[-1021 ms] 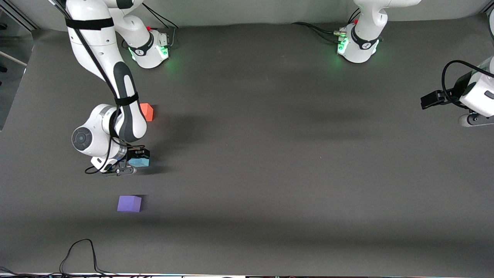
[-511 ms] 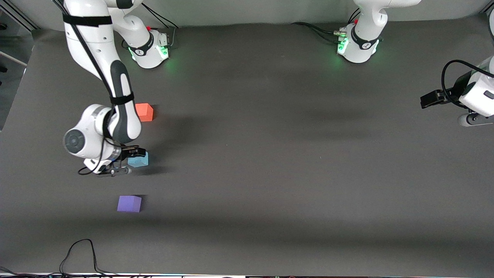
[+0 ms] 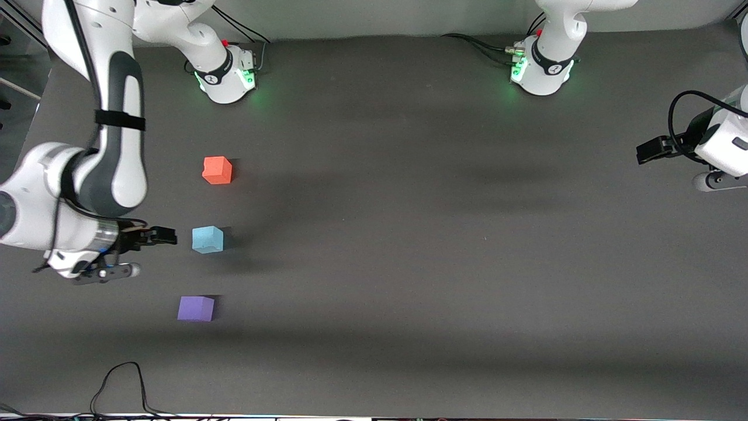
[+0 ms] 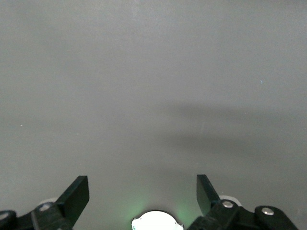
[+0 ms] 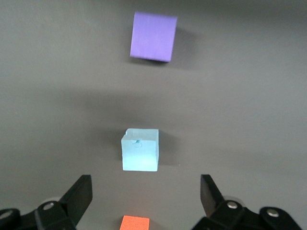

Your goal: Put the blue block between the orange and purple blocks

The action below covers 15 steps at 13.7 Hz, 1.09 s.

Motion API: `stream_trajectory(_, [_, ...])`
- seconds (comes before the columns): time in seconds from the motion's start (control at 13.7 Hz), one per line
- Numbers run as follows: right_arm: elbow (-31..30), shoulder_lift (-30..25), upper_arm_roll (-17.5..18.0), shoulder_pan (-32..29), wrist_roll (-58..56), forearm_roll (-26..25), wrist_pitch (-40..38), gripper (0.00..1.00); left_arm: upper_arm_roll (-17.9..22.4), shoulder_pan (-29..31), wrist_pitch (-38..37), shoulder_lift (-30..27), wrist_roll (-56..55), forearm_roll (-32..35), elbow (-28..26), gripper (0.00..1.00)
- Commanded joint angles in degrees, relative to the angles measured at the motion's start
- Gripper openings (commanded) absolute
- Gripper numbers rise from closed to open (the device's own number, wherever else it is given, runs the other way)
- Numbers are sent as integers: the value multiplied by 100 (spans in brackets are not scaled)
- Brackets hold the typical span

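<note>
The blue block (image 3: 207, 239) sits on the grey table between the orange block (image 3: 217, 170) and the purple block (image 3: 196, 308), roughly in line with them and free of any gripper. My right gripper (image 3: 151, 241) is open and empty, raised beside the blue block toward the right arm's end of the table. In the right wrist view the blue block (image 5: 140, 149), purple block (image 5: 153, 36) and orange block (image 5: 134, 223) all show past the open right gripper (image 5: 145, 187). My left gripper (image 3: 710, 181) waits at the left arm's end of the table, open and empty (image 4: 141, 184).
The right arm's base (image 3: 225, 73) and the left arm's base (image 3: 540, 70) stand along the table's edge farthest from the front camera. A black cable (image 3: 123, 380) loops at the edge nearest to it. Bare grey table surface (image 3: 409, 234) lies around the blocks.
My right gripper let go of the blue block, opened, and drew away toward the right arm's end of the table. The blue block stayed on the table. The left arm has not moved.
</note>
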Motion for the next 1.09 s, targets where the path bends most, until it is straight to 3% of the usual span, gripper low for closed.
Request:
stream_trajectory(0.0, [-32, -704, -294, 20, -57, -114, -392, 100, 57, -60, -159, 60, 82, -39, 153, 100])
stream_trajectory(0.15, [212, -785, -584, 20, -48, -158, -771, 100, 57, -69, -160, 60, 82, -39, 153, 100])
stream_trajectory(0.29, [459, -794, -620, 20, 326, -499, -974, 100, 48, -87, -160, 60, 82, -39, 153, 100])
stream_trajectory(0.73, [1127, -855, -629, -6, 1584, -527, -1790, 100, 21, -122, -45, -19, 73, -152, 144, 100])
stream_trajectory(0.88, [1242, -1135, -158, -172, 2312, -614, -1854, 100, 21, -96, -45, -10, 82, -206, 161, 100])
stream_trajectory(1.02, [1216, -1495, 1043, -1004, 2727, -1061, -1863, 100, 30, -60, -80, 60, 90, -206, 328, 100])
